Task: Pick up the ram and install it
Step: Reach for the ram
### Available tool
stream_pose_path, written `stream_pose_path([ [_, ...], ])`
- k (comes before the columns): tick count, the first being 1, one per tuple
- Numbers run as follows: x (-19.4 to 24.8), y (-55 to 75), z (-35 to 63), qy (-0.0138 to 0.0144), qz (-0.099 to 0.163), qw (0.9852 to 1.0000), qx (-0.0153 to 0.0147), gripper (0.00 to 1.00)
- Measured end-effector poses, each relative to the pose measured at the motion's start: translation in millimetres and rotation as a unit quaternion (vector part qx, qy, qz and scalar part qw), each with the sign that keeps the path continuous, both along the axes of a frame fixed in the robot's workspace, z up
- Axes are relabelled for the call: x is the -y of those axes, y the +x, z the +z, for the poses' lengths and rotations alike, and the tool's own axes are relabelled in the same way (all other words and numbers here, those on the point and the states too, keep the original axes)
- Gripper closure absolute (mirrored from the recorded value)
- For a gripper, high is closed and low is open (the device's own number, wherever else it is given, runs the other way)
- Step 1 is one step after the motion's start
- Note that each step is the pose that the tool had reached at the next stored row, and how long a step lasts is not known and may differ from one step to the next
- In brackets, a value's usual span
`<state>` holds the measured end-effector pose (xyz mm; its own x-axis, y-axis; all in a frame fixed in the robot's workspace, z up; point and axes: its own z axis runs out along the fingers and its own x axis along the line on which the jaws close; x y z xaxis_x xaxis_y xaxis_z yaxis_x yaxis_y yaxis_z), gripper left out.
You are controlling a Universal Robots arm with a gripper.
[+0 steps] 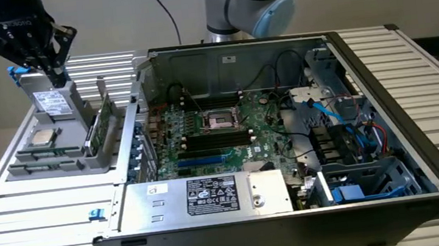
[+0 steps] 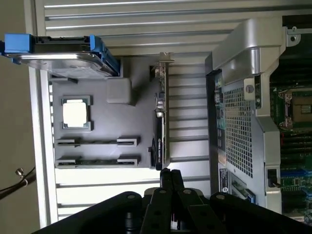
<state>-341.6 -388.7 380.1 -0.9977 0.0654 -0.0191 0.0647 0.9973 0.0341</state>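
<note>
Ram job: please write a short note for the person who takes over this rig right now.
Pincer: shut, holding nothing, raised near the grey holder.
Ram: lying in its slot on the holder, beside the processor chip, untouched.
Done: nothing that shows.
Left: the whole job, picking up the ram and installing it on the motherboard.

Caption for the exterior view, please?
Shut gripper above the parts tray, ram lying in it, beside the open computer case.

We see the long, narrow dark-green ram stick [image 2: 97, 161] standing on edge in a slot of the grey tray [image 2: 141, 97], held by end clips
</note>
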Motion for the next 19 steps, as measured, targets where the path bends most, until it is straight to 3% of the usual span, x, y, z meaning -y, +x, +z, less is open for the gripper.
stream_pose_path([
  [19,1.7,-83.6,-10.5,0.0,0.002,1.0,0.0,0.89],
])
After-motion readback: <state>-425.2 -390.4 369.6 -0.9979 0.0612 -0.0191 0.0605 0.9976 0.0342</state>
